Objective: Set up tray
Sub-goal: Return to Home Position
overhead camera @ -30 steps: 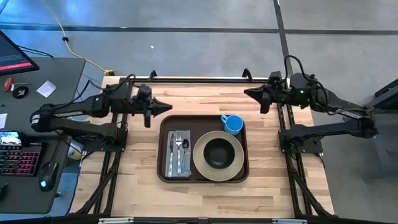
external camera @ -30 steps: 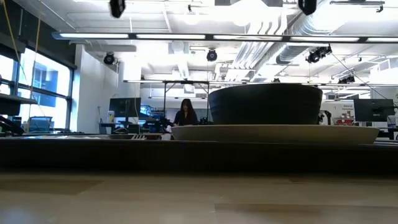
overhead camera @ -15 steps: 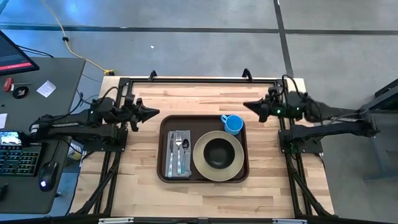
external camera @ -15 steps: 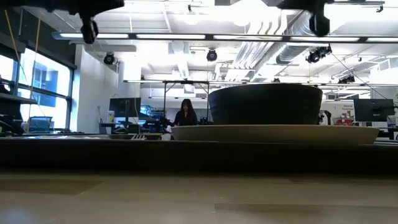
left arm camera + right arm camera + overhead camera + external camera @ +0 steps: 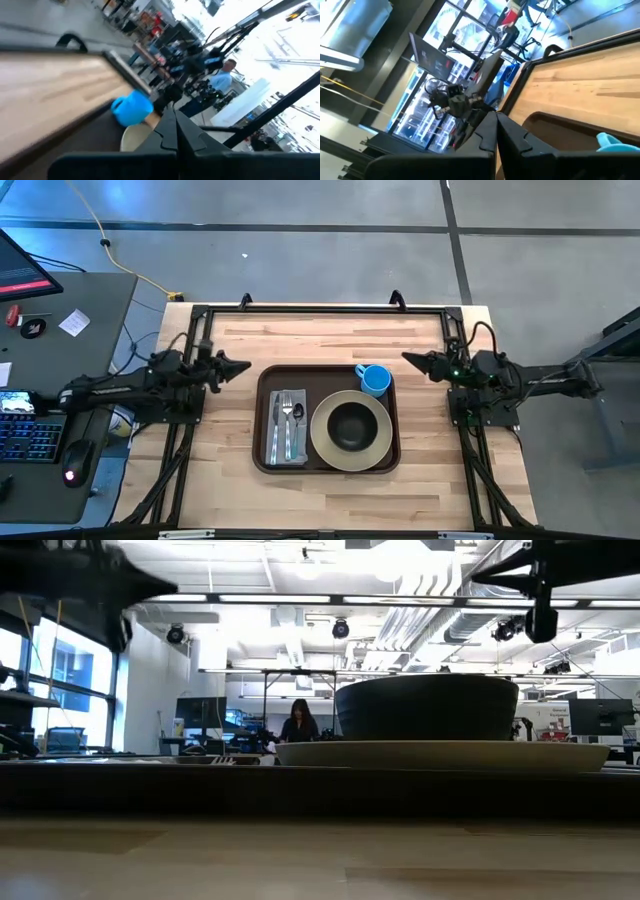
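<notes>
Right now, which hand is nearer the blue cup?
Right. The right hand is just off the tray beside the blue cup; the left hand is across the tray, off its opposite edge.

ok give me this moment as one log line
left claw: shut, left of tray | right claw: shut, right of tray | tray: grey napkin with cutlery, plate with black bowl, blue cup

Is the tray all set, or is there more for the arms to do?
Looks finished. The tray holds a napkin with cutlery, a plate with a dark bowl, and a blue cup. The left gripper and right gripper hang beside it, jaws shut, empty. Nothing seems left.
</notes>
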`<action>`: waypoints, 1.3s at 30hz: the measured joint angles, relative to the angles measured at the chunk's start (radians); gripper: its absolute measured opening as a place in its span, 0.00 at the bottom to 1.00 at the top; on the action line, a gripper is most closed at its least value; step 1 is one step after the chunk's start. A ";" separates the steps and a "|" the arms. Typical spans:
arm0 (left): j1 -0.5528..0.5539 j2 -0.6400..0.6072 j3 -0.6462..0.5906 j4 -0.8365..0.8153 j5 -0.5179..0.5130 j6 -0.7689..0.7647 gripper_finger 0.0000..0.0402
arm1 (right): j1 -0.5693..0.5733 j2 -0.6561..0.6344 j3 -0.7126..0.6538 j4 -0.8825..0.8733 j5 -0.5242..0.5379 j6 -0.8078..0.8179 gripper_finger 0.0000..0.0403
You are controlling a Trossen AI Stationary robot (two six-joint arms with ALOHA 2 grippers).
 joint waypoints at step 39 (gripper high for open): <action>-0.177 0.008 -0.220 0.112 -0.100 -0.059 0.05 | 0.008 -0.063 0.000 0.021 0.062 -0.017 0.00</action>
